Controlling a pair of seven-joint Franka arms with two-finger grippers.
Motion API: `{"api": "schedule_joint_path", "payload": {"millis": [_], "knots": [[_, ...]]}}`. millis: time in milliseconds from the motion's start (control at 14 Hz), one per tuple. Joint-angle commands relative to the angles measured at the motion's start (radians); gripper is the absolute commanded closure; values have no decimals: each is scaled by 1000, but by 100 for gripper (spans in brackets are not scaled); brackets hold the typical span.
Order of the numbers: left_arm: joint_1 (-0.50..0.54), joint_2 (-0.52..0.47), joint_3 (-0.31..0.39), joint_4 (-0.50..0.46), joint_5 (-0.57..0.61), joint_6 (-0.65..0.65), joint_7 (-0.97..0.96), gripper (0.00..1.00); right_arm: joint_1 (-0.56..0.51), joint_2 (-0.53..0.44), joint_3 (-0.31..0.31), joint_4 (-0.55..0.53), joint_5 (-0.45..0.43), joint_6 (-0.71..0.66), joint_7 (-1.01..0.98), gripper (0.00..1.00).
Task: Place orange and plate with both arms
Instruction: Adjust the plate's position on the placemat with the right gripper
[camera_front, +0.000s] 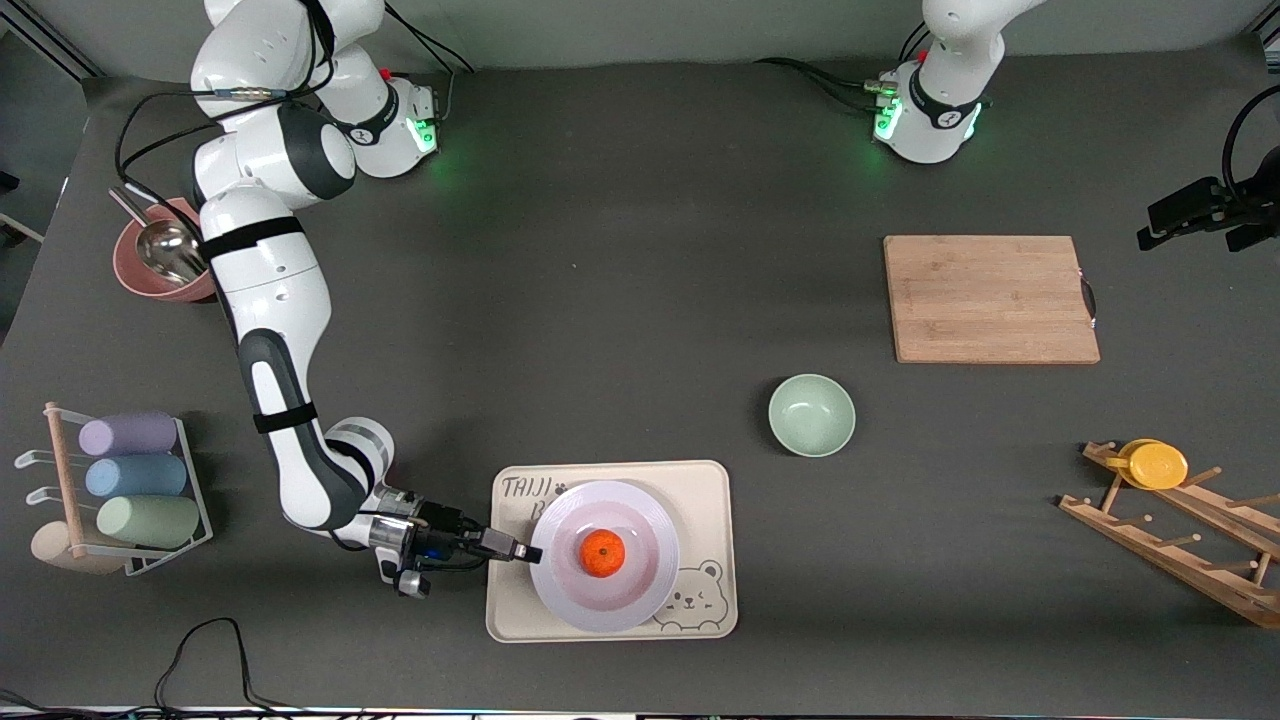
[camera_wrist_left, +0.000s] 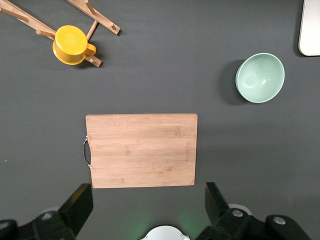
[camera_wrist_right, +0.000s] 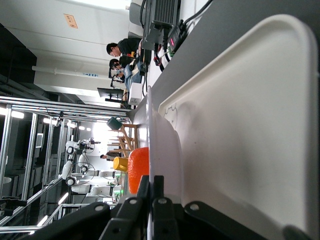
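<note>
Nearby, right gripper (camera_front: 532, 552) jaws pinch plate (camera_front: 640, 600) rim above tray (camera_front: 712, 490); left gripper (camera_wrist_left: 145, 210) jaws open over board (camera_front: 990, 298).

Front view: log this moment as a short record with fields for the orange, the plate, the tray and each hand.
orange: on the plate, orange at its middle
plate: plate is just above the cream tray, rim pinched by the right hand
tray: tray rests on the table, nearer the front camera than the green bowl
right hand: right hand shut on the plate's rim
left hand: left hand open, waiting above the cutting board, holding nothing
</note>
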Motion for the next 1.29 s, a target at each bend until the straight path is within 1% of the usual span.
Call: {"api": "schedule_joint_path", "payload": {"millis": [0, 286, 1000, 1071, 1214], "knots": [[-5, -12, 2, 15, 4, -23, 14, 0, -4, 37, 13, 39, 1, -10, -11, 100], [-3, -10, 5, 14, 4, -23, 14, 0, -9, 37, 13, 18, 18, -35, 2, 100], [-5, -10, 3, 12, -8, -18, 13, 0, -9, 28, 4, -13, -1, -33, -8, 100], [-5, -10, 3, 12, -8, -20, 13, 0, -7, 22, 4, -15, -4, -33, 0, 100], [-3, -10, 3, 12, -8, -20, 13, 0, -3, -1, 2, -15, -44, -26, 15, 100]]}}
